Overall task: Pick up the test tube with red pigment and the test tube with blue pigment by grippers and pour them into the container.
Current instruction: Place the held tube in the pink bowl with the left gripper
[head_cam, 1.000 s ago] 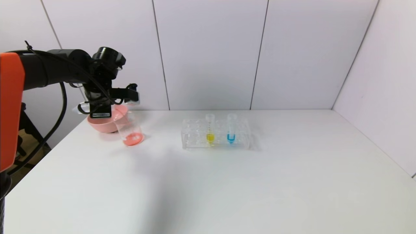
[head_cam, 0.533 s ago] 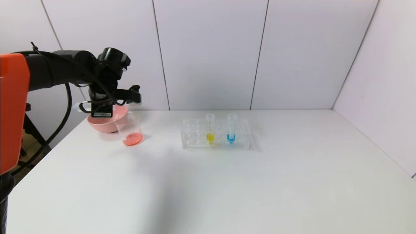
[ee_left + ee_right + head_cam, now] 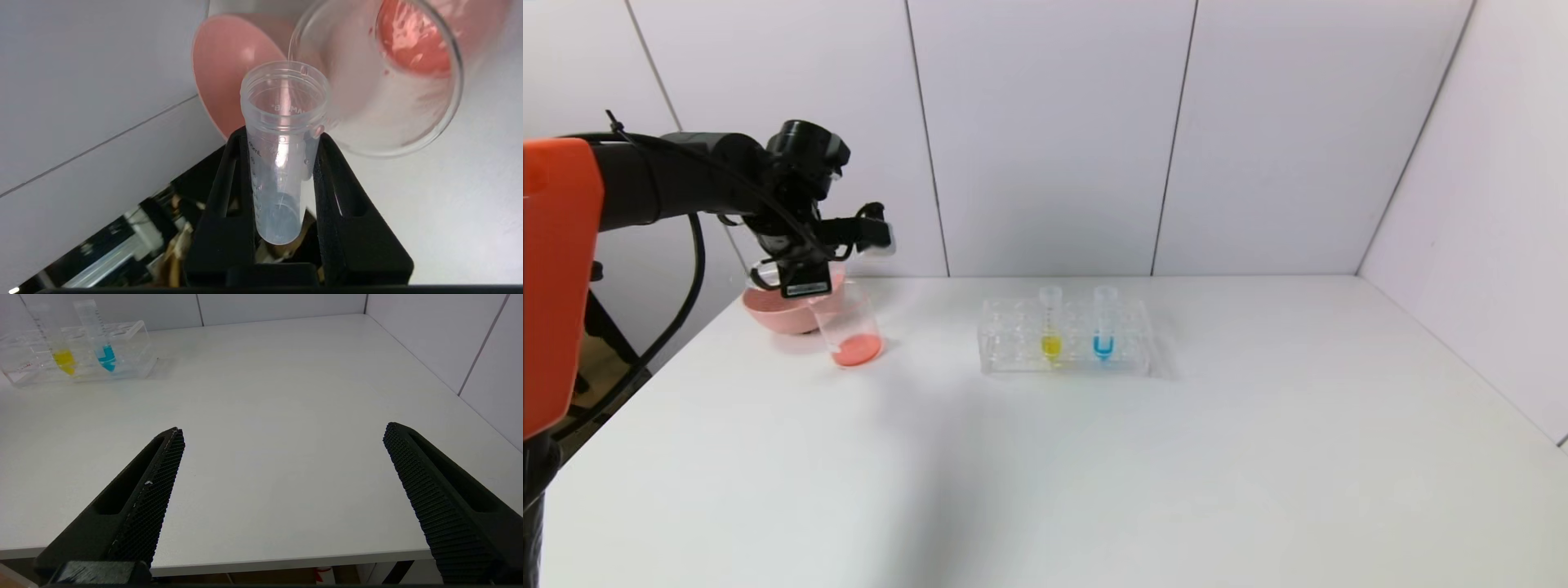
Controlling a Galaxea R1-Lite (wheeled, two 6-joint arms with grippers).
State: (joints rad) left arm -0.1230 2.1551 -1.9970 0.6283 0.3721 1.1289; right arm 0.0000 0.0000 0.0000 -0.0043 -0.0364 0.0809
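My left gripper is shut on the red-pigment test tube, which is clear with graduation marks and now shows no liquid inside. It holds the tube in the air just above the container. The tube's open mouth lies beside the rim of the container in the left wrist view. Orange-red liquid lies in the container's bottom. The test tube with blue pigment stands upright in the clear rack and also shows in the right wrist view. My right gripper is open and empty at the table's front edge.
A pink bowl sits right behind the container, near the table's left edge, and also shows in the left wrist view. A tube with yellow liquid stands in the rack left of the blue one. White walls close the back and right.
My left gripper has turned and shifted a little to the right above the container, with the tube still in it. The tube end that stuck out to its left now shows only faintly.
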